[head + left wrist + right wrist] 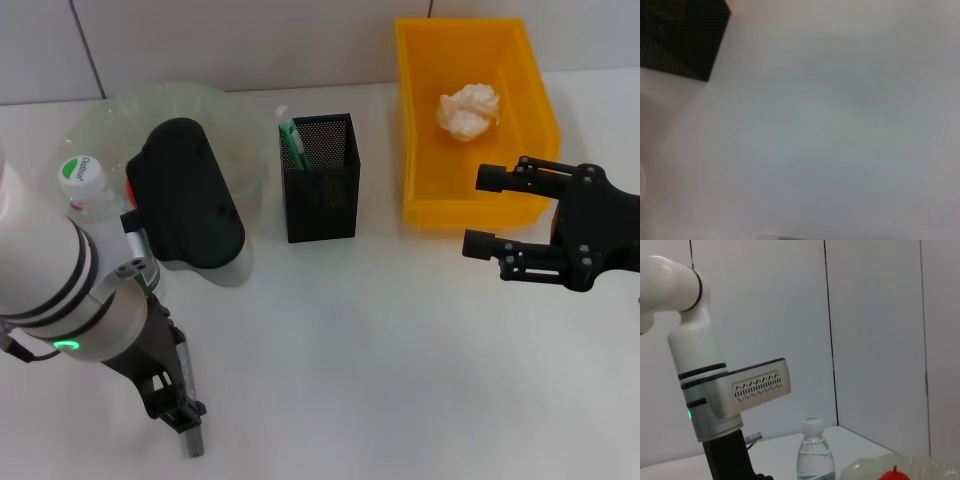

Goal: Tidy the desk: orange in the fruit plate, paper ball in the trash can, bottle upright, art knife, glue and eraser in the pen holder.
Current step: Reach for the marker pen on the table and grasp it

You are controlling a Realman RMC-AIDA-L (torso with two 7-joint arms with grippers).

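- Where the head view looks down, a plain white desk [400, 350] fills the scene, with pale panelled walls [875, 315] behind it showing dark vertical seams in the right wrist view.
- At the far right of the desk stands the yellow trash bin [420, 190], and the crumpled paper ball [468, 110] already lies inside it.
- Near the middle sits the black mesh pen holder [325, 200], with a green and white item poking out of its top; what it is cannot be told.
- On the left rests the clear fruit plate [235, 115], largely hidden by the left arm's black wrist housing.
- Just beside the plate stands the water bottle [82, 180], upright, its white cap bearing a green label.
- The right gripper [480, 210] hovers in front of the bin's near wall, its jaws spread apart and holding nothing; the paper ball lies beyond them inside the bin, well clear of the fingers.
- The left gripper [185, 425] hangs low over the near left part of the desk, away from the pen holder; whether its jaws are open or closed cannot be told.
- The right wrist view shows a red object [892, 475] lying in the plate, a thing the arm mostly hides from the head camera.
- The left wrist view gives just bare desk and a corner of the pen holder [680, 37].
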